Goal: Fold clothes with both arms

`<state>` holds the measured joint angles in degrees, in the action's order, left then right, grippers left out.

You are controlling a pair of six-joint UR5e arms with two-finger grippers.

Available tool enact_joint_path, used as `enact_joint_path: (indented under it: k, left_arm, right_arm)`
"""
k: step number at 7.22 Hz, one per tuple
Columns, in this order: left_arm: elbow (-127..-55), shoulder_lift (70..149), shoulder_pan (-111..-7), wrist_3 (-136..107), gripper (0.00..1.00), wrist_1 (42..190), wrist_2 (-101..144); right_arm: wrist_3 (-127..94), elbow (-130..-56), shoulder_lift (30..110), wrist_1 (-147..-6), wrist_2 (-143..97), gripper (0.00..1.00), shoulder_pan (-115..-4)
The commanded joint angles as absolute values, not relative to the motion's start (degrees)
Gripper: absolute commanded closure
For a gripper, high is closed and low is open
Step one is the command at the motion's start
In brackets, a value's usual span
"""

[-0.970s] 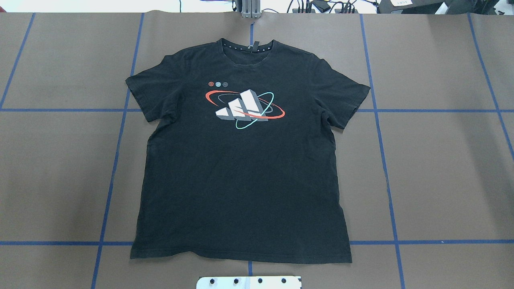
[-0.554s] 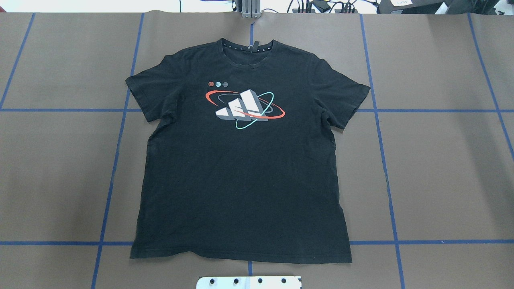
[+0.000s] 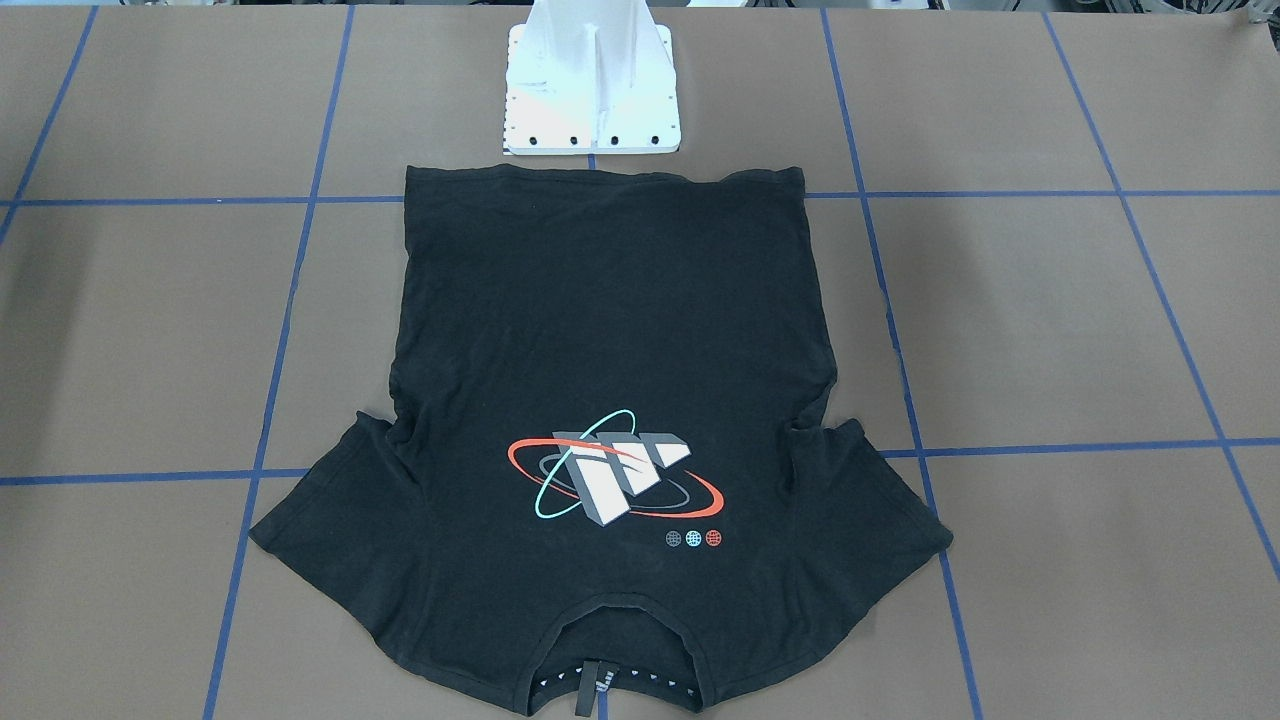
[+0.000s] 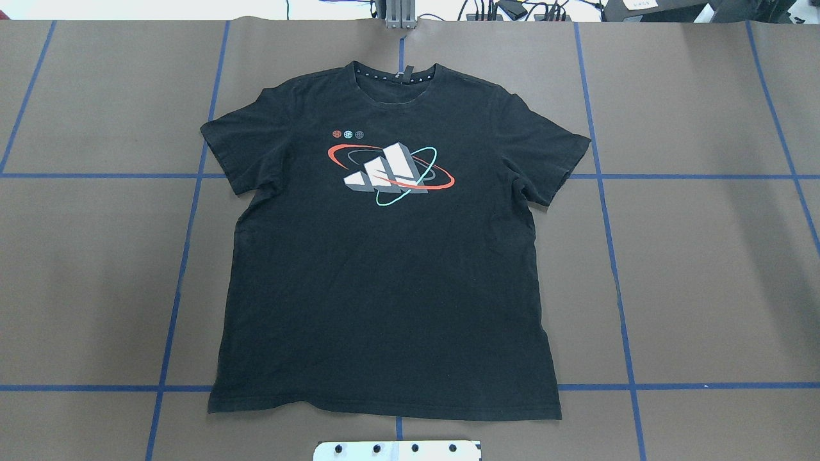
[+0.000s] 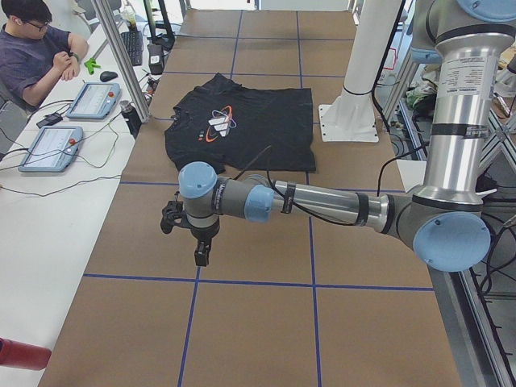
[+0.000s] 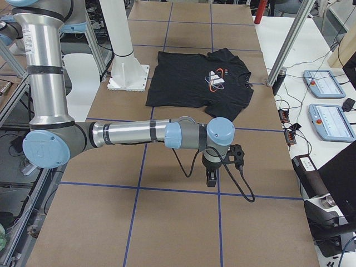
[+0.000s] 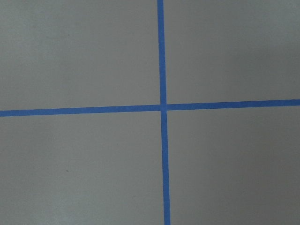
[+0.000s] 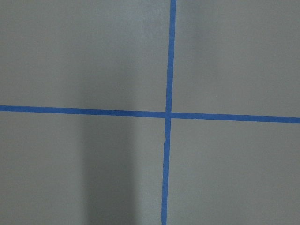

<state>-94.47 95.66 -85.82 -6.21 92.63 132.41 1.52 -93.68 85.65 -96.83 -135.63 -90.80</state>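
Nothing's moved in the last second: the T-shirt (image 4: 384,288) sits exactly where it was. My left end effector (image 5: 201,258) and right end effector (image 6: 211,181) both hang fingers-down over bare desk (image 4: 705,269), well apart from it, with nothing dangling from either. Open or closed, I can't tell from side-on. Each wrist camera sees only a blue tape cross (image 7: 162,107). I'd guess I'm parked clear so the shirt lies flat — graphic up, hem near my base (image 4: 435,451), no fold started yet.
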Motion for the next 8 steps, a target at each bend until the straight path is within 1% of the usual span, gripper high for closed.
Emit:
enact_joint_path:
  k: [1,2,3,4,5,6,7,8]
  left_arm:
    - [-94.48,99.57,-85.61,-6.07,0.00,93.33,135.76]
    - [-93.87,99.75,-85.26,-6.06,0.00,96.65,136.57]
    - [-93.69,99.67,-82.99,-6.15,0.00,101.64,136.41]
    - [-93.34,99.67,-81.75,-7.02,0.00,104.04,136.41]
    - [-92.03,101.67,-80.69,-7.55,0.00,104.93,136.49]
    - [-90.89,105.60,-80.51,-10.34,0.00,105.64,136.49]
    - [-88.62,108.25,-79.90,-15.85,0.00,106.95,136.67]
    - [-86.16,108.28,-75.63,-19.39,0.00,112.36,135.63]
  right_arm:
    - [-8.80,-93.25,81.24,-96.76,-135.70,0.00,-86.08]
    - [-16.88,-93.25,80.08,-96.16,-135.70,0.00,-83.61]
    - [-17.22,-93.77,78.33,-96.07,-135.70,0.00,-82.28]
    - [-17.49,-93.00,74.92,-96.15,-135.70,0.00,-80.53]
    - [-17.84,-92.73,71.40,-96.15,-135.36,0.00,-79.03]
    - [-18.54,-90.72,70.32,-95.54,-135.79,0.00,-77.45]
    - [-18.72,-88.62,70.31,-87.10,-135.96,0.00,-75.95]
    - [-19.94,-86.24,70.66,-81.36,-136.14,0.00,-74.55]
